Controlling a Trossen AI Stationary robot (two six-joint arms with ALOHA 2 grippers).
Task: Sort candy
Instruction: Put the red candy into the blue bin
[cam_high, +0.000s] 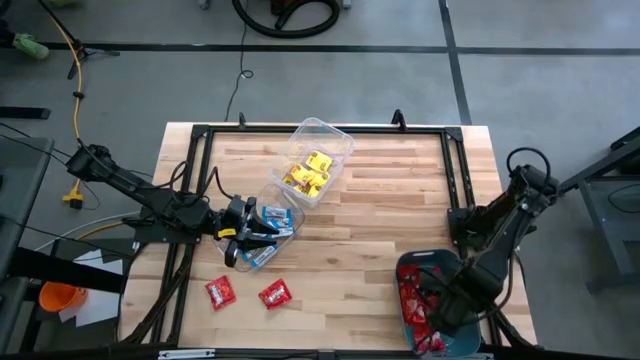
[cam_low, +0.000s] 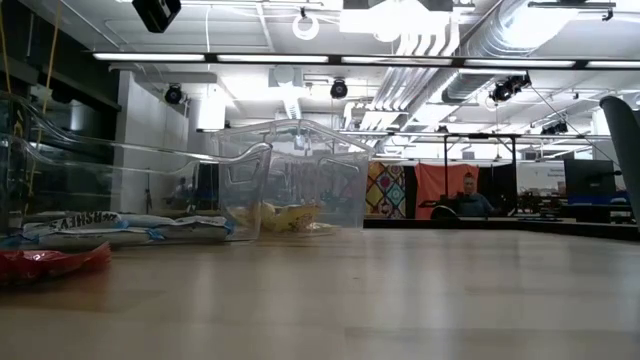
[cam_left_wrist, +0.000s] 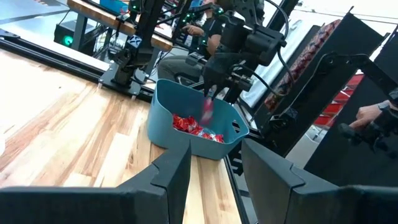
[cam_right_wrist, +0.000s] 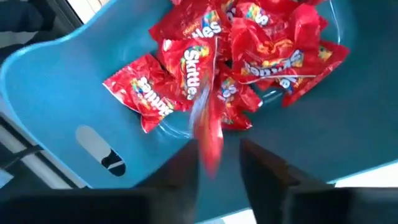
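Note:
A teal bin (cam_high: 402, 290) at the table's near right corner holds several red candy packets (cam_right_wrist: 273, 50). My right gripper (cam_right_wrist: 217, 165) hangs over it, pointing down, with a gap between its fingers. One red packet (cam_right_wrist: 208, 130) shows as a blurred streak at its fingertips, above the pile. Two more red packets (cam_high: 220, 292) (cam_high: 275, 293) lie flat on the wood near the front left. My left gripper (cam_left_wrist: 214, 177) stands level and open, with nothing between its fingers, above a clear tub (cam_high: 272, 215) of blue-and-white packets. My right gripper points down over the teal bin. The blurred red packet's near end (cam_right_wrist: 211, 158) lies in the gap between the two fingers. I cannot tell whether either finger touches it. The packet hangs upright, clear of the pile below.
A second clear tub (cam_high: 318, 160) with yellow packets stands at the far middle of the table. A black frame (cam_high: 450, 180) runs along the table's edges. Bare wood lies between the tubs and the teal bin. A person sits in the room beyond.

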